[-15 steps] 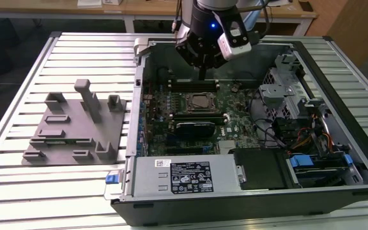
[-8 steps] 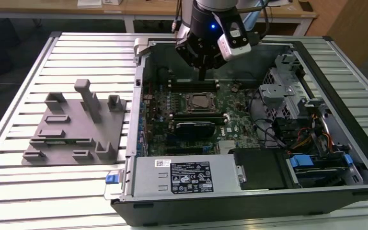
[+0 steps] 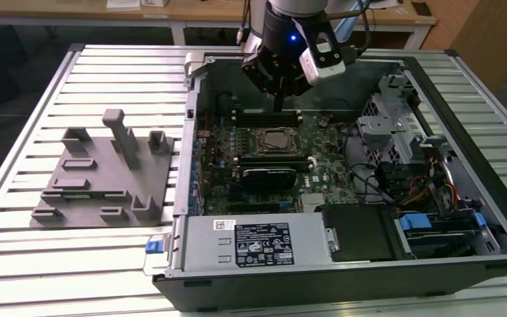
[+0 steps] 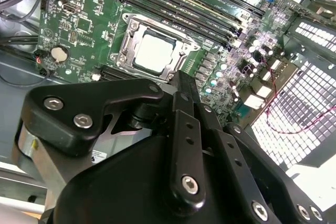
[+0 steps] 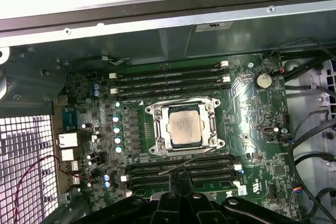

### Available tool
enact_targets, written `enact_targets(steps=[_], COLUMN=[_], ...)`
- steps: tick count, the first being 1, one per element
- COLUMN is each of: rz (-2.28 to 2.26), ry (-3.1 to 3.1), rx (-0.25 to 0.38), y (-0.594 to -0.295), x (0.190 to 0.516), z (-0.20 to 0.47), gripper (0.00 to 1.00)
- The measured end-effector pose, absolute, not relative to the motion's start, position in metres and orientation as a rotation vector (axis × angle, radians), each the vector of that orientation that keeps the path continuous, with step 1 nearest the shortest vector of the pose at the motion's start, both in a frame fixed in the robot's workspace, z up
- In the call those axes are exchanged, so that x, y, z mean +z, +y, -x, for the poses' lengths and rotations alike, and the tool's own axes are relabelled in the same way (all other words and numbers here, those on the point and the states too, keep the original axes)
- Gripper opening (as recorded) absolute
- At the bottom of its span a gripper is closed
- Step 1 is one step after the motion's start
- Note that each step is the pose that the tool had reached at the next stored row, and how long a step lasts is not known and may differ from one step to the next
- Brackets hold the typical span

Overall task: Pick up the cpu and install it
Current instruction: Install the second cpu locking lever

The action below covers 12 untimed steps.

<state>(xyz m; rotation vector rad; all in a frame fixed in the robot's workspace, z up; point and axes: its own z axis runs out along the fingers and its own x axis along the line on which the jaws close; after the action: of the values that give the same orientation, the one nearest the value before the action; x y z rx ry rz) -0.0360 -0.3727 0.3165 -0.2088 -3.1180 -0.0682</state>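
The cpu (image 3: 276,139) lies flat in the motherboard socket, its silver-grey top facing up inside the metal frame; both wrist views show it too (image 4: 153,55) (image 5: 185,125). My gripper (image 3: 277,105) hangs above the open computer case, over the socket and clear of the board. In both wrist views its black fingers (image 5: 181,179) (image 4: 184,85) sit pressed together with nothing between them. It touches nothing.
Long black memory slots (image 5: 168,80) flank the socket on two sides. A grey fixture block (image 3: 103,178) stands on the slatted table at the exterior view's left. The power supply (image 3: 253,241) and the drive cage with cables (image 3: 412,172) crowd the case.
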Motion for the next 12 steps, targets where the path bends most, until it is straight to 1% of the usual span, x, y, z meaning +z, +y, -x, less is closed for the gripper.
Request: enact_targets(steps=[12], rz=[0.209], ry=[-3.118], rx=[-0.068], y=[-0.3727], x=[0.3125], z=[0.0360], gripper=[0.11])
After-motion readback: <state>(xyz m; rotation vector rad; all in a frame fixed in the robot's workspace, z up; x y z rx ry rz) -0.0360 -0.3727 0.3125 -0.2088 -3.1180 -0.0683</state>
